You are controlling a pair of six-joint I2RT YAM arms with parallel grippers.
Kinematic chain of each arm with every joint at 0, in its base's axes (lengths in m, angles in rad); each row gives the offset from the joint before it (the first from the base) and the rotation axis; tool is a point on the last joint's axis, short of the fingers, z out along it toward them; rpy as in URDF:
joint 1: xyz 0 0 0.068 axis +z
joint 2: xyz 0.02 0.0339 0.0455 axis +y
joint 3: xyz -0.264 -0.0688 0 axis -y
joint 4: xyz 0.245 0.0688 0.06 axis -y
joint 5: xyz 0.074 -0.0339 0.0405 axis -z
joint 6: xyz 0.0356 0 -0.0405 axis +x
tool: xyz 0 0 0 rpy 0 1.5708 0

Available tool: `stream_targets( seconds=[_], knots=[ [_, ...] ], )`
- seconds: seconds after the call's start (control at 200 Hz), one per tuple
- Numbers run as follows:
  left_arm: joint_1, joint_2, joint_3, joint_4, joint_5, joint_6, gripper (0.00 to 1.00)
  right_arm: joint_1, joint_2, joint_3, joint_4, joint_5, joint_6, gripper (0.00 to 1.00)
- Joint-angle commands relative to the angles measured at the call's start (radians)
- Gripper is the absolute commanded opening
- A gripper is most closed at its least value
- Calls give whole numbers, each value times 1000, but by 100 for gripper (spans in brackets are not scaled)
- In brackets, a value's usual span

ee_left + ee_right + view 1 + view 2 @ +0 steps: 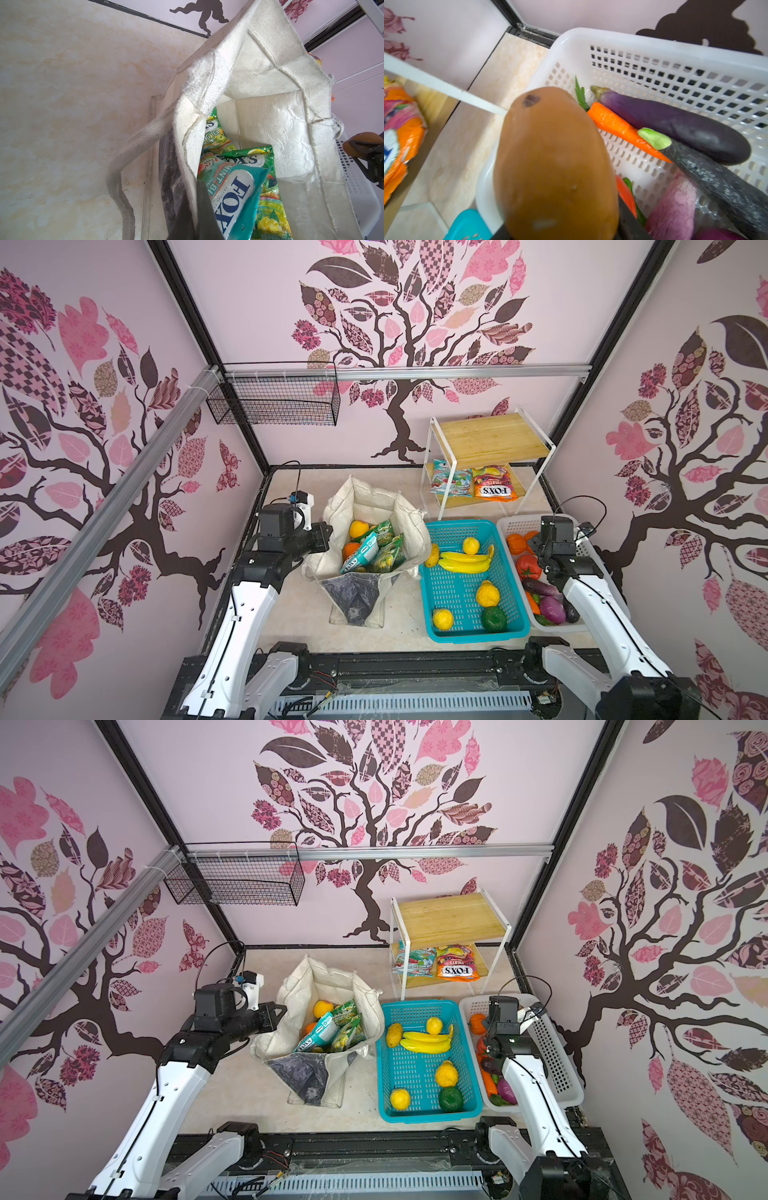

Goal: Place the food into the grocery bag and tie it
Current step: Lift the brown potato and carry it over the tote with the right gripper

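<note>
Cream marbled tabletop [291, 614] sitting inside pink tree-patterned walls [257, 302]. Left gripper [327, 533] clamping left rim of cream canvas tote [365, 497]. Right gripper [536, 546] clamping brown plastic potato [554, 162] over white plastic basket [524, 523].

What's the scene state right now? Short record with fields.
left gripper: shut on the grocery bag rim
right gripper: holds a brown potato above the white basket
bag state: upright, open, untied
bag contents: snack packets, an orange fruit
teal basket: bananas, yellow fruits, a green one
rack: candy packets on lower shelf
</note>
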Motion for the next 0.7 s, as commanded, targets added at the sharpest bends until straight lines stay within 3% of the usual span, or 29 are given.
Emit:
stream_targets(
  seconds=[0.0,0.265,0.37,0.555,0.695],
  knots=[
    [-5,-9,-27,-6,8,16,0,18,-20,52,-6,-148,-58,42],
    [-5,-13,-25,-6,12,16,0,150,-70,94,-14,-274,-48,38],
    [-5,-16,-26,-6,9,16,0,228,-96,115,-23,-268,-26,37],
    [-5,-18,-27,-6,10,16,0,489,-72,196,-27,-198,-15,38],
    [-5,-19,-28,-6,8,16,0,743,4,270,-16,-47,-10,38]
  ],
)
